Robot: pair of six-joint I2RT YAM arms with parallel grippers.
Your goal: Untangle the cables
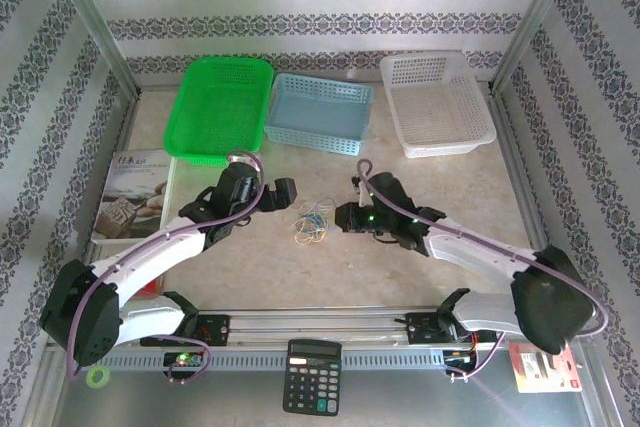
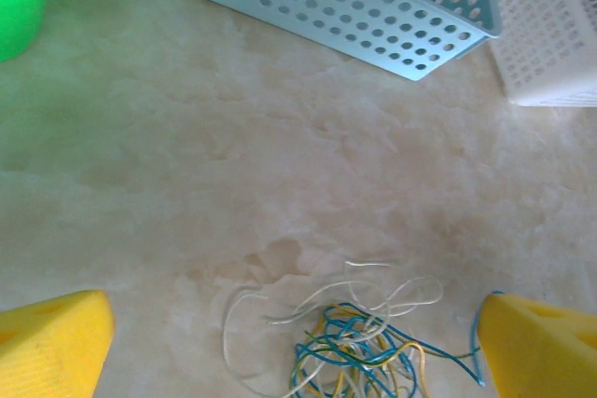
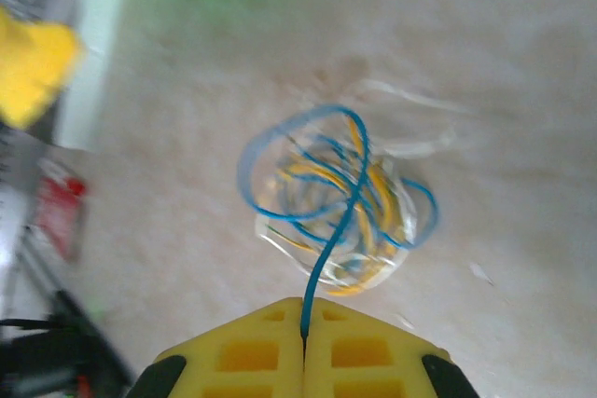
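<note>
Cables [image 2: 359,347] tangled, partly cropped in left wrist view; blue wire [image 3: 328,247] pinched between right gripper [image 3: 305,309] pressed-together fingers; left gripper [image 2: 294,323] spread wide.

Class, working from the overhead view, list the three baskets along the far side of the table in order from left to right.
green basket → light blue basket → white basket

The left arm [image 1: 150,252] and right arm [image 1: 470,247] are showing white shells, black joints and purple cables [image 1: 72,337], the left hand [image 2: 294,314] and right hand [image 3: 305,309] bearing yellow fingers [image 2: 51,347].
</note>
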